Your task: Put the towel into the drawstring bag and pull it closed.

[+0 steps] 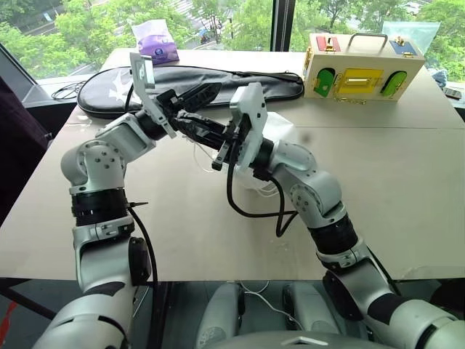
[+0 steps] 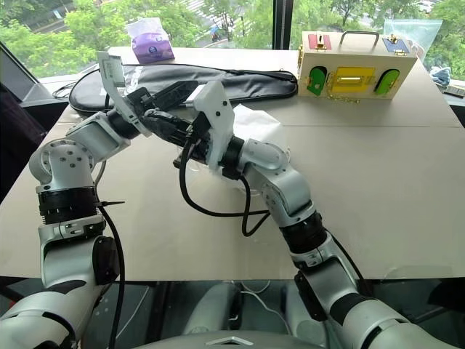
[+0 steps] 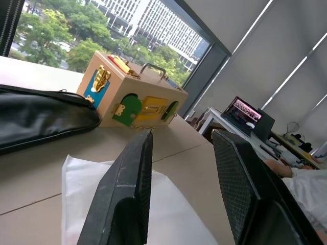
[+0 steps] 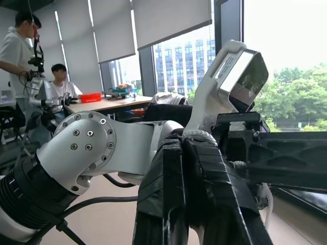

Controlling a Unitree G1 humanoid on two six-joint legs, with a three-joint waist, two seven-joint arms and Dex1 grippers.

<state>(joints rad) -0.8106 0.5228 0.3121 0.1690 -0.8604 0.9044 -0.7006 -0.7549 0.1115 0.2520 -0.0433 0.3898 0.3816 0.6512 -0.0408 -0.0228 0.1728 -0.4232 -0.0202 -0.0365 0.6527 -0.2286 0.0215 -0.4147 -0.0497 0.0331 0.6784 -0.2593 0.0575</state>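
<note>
The right gripper (image 4: pixel 196 148), pressed together on the cord (image 4: pixel 196 133), lifts toward 11 o'clock, probably cinching the bag (image 2: pixel 254 123); the left gripper (image 3: pixel 184 168) stands spread, holding nothing.

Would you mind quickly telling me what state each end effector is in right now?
Left end effector: open, nothing between its fingers.
Right end effector: closed; what it grips, if anything, cannot be told.

Both my arms are raised and bent inward, wrists close together. Left claw (image 3: pixel 181 189) points forward-right, fingers apart with a clear gap. Right claw (image 4: pixel 190 191) points left, fingers pressed together, just beside the left claw.
</note>
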